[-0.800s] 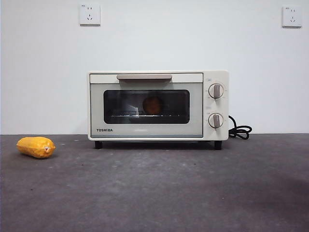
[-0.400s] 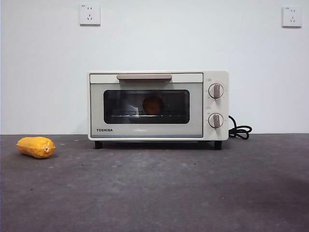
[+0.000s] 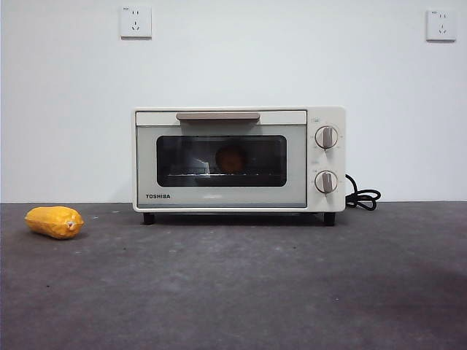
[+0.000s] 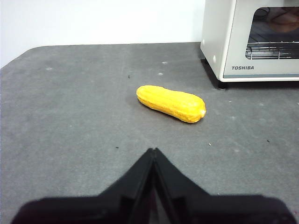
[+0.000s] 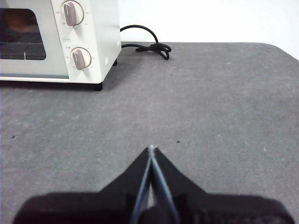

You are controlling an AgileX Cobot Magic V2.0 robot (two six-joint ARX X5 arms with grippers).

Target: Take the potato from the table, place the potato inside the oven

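Orange-brown, the roundish matte potato [image 3: 231, 158] sits on the rack inside the cream-white boxy Toshiba oven [image 3: 238, 160], behind its shut glass door. Both claws, left claw [image 4: 153, 151] and right claw [image 5: 151, 149], hover pressed closed and empty above the dark grey rough table [image 3: 241, 292]. An elongated glossy yellow vegetable [image 3: 54, 222] lies left of the oven.
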